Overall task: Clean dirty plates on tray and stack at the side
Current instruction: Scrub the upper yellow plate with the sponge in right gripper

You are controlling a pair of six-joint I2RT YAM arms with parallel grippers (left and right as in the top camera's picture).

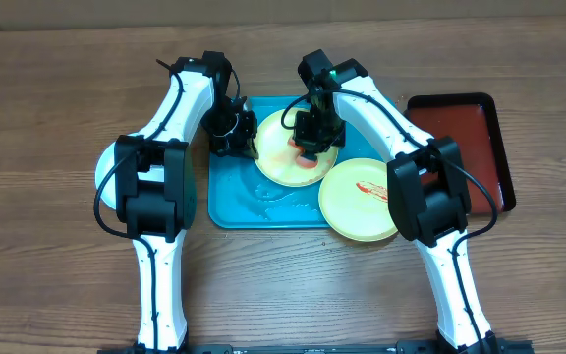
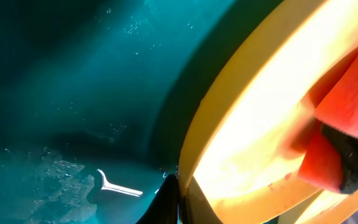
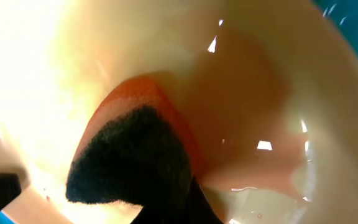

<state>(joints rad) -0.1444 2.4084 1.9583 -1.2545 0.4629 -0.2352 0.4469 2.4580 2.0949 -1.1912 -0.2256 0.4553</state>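
Right gripper (image 1: 312, 146) tight on orange sponge (image 3: 126, 155) against yellow-green plate (image 1: 277, 165) in turquoise tray (image 1: 232, 202); left gripper (image 1: 236, 138) closed at its rim.

Overhead: left tool (image 1: 232, 136) fingertips are hidden under its own body, so can't tell if they pinch the rim of the light yellow-green round plastic plate (image 1: 273, 159) just beside them. Right tool (image 1: 314, 138) covers that plate's middle. Orange foam sponge with black scourer face (image 3: 129, 162), gripped in right tool, has its base cut off by the bottom edge. Pale blue-white round plate (image 1: 104, 175), well apart from left tool, is mostly hidden under the arm. Left wrist view: plate rim and sponge blurred, cut off at right.
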